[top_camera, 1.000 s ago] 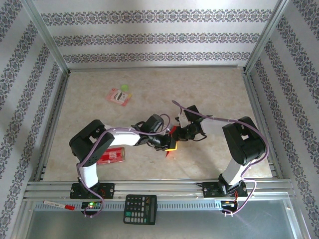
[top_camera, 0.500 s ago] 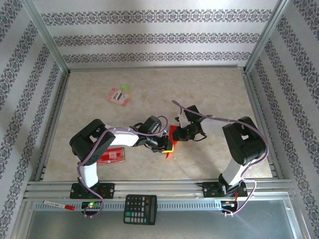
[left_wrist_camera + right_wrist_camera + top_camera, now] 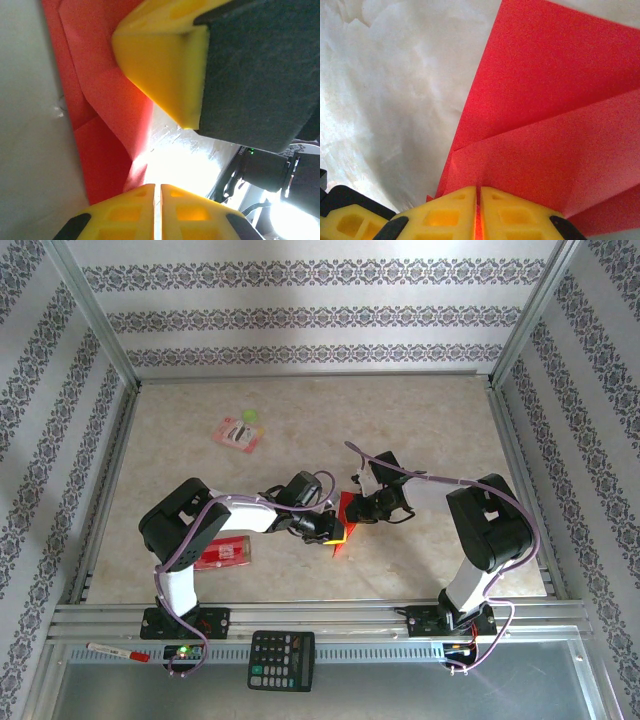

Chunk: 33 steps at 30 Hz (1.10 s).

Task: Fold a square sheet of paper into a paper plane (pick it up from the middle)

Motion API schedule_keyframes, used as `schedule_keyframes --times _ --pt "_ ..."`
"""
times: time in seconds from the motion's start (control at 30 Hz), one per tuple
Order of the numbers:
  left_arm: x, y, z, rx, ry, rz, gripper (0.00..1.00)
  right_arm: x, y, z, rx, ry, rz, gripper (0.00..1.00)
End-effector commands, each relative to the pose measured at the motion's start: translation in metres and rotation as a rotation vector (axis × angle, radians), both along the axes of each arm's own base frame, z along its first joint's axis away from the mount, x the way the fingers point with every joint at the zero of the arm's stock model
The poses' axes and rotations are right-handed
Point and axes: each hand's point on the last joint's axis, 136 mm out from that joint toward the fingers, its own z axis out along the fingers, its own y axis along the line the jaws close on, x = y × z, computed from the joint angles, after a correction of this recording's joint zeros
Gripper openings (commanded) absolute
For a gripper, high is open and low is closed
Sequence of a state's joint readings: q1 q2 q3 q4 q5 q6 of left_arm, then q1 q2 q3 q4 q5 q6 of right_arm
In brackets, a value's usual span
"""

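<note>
Calculator (image 3: 281,660) sits nearest, on the rail, out of play. A printed red packet (image 3: 224,552) lies by the left arm and is not the work.

Mid-table, both arms meet over the paper (image 3: 346,506). It is partly folded, and layered flaps and creases show in both wrist views. Left gripper (image 3: 160,212) has its jaws together at one edge of the paper, apparently nipping it. Right gripper (image 3: 479,210) is clamped on the opposite side, with red showing in the seam between its jaws. One of its yellow fingers (image 3: 160,70) looms close in the left wrist view, so the two are very near each other. Farther back, a pink packet (image 3: 240,432) lies well apart.

The step looks like setting a fold.
- Hold one pinch as an anchor and move only the other, slowly, so the thin sheet isn't torn between two grips.
- Line the moving edge up with the existing crease before pressing.
- Mind the fingers, since there is little room between them.
- Press the crease flat against the table (image 3: 430,430).
- Release one grip at a time so the flap doesn't spring back.
</note>
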<state>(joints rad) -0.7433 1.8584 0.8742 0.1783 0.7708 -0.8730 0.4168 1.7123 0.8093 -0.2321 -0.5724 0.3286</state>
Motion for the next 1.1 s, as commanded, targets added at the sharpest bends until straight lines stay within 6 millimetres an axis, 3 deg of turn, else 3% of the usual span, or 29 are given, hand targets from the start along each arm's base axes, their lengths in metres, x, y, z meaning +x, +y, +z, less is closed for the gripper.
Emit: schedule_keyframes --times 0.0,0.53,0.83,1.07 --pt "-0.001 0.014 -0.022 0.069 0.014 0.008 0.11 -0.003 -0.009 -0.010 -0.061 0.017 0.004 0.13" --pt "-0.005 0.020 -0.033 0.097 0.034 0.005 0.09 -0.001 -0.008 -0.008 -0.058 0.015 0.002 0.14" --pt "-0.014 0.032 -0.046 0.146 0.054 0.014 0.07 0.006 0.006 0.031 0.072 -0.011 -0.019 0.17" --pt "-0.012 0.030 -0.045 0.138 0.051 0.019 0.08 -0.015 0.007 0.041 0.131 0.018 -0.053 0.16"
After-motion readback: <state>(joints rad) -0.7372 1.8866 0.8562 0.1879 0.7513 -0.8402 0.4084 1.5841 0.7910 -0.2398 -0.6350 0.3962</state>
